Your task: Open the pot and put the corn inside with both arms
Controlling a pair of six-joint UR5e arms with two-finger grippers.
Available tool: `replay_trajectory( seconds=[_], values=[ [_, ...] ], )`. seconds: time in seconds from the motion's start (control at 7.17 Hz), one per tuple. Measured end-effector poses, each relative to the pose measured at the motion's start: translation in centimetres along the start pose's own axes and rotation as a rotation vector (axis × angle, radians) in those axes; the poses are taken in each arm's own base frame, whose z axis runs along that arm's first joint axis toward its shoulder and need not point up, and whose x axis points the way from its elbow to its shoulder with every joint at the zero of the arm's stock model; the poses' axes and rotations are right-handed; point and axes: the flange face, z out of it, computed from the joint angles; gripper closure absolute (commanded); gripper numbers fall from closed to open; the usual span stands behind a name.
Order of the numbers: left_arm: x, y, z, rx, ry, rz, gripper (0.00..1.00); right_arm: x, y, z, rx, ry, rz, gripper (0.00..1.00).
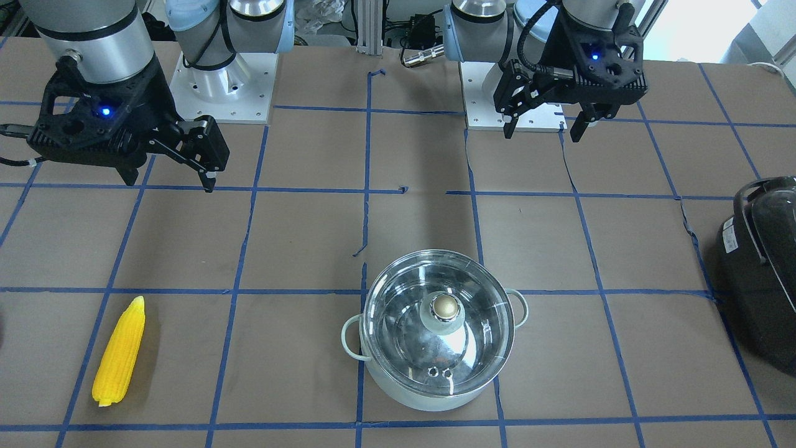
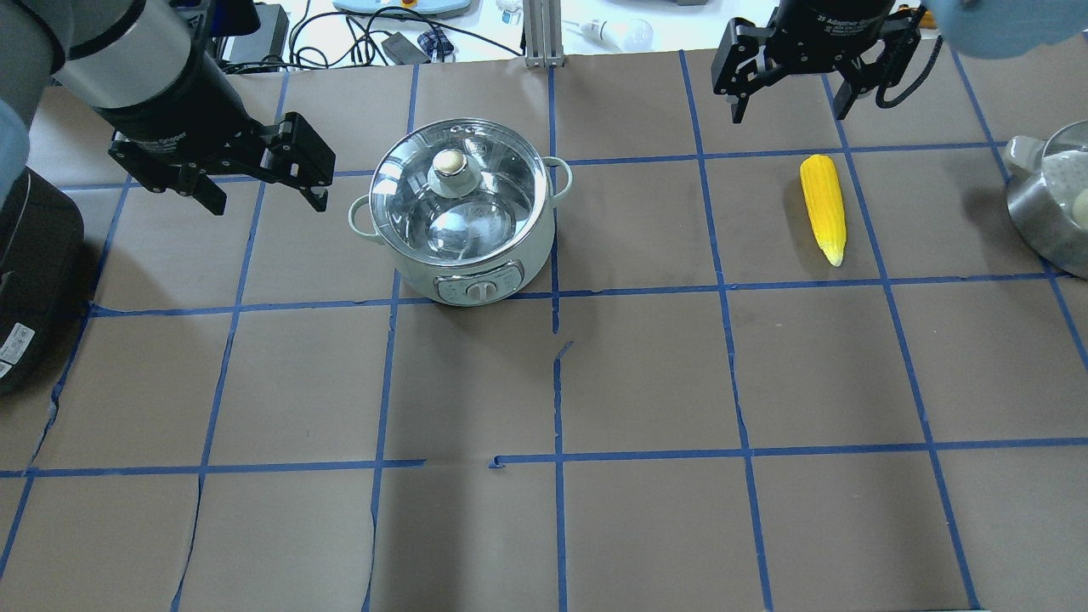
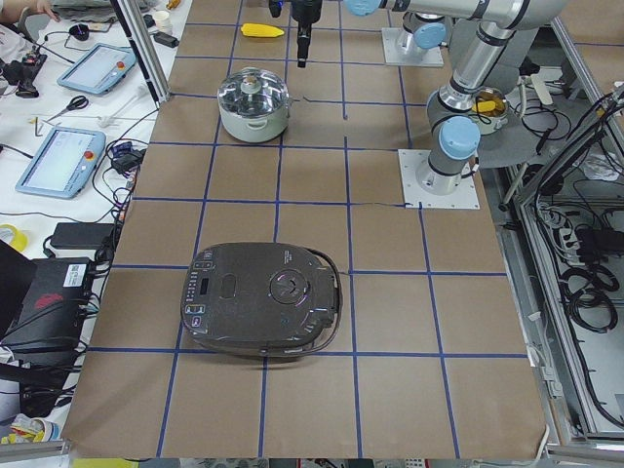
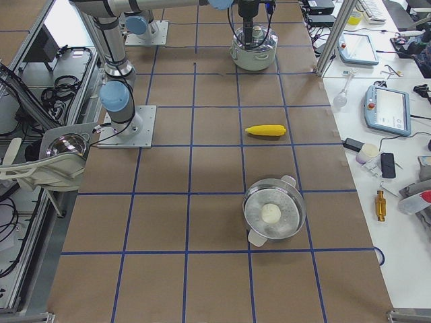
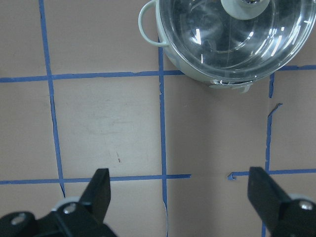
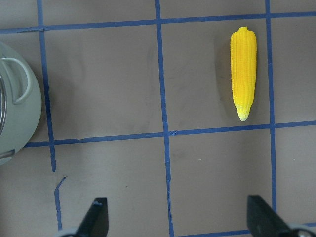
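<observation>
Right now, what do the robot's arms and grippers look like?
The left arm and right arm are silver-grey with light-blue joint caps. The left gripper and right gripper are black, two-fingered, each with a blue light, white lettering and a black cable.

Right gripper: white print "2F Adaptive"; remainder cut off.

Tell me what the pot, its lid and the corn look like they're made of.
Pot: smooth pale-green coated or enamelled metal outside, shiny steel-like inside, going by the mirror reflections.
Lid: clear glass, since the interior shows through.
Corn: matte yellow, very uniform, probably plastic; cannot be sure.
</observation>
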Motion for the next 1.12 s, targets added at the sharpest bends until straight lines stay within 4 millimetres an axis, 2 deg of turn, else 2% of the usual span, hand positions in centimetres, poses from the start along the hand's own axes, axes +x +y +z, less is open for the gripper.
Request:
replay_trajectory(
  seconds=[0.7,0.98,1.12],
  values=[
    [0.1,-0.2,-0.1,0.009,-0.002,-0.002,0.0,0.0,0.0,0.0,0.0,0.001,0.0,0.0],
    [1.1,-2.0,-1.0,0.06,0.001,-0.015,0.0,0.0,0.0,0.0,0.0,0.001,0.0,0.0],
    [1.9,-4.1,-1.3,0.092,0.007,-0.008,0.0,0.0,0.0,0.0,0.0,0.001,0.0,0.0]
  ],
)
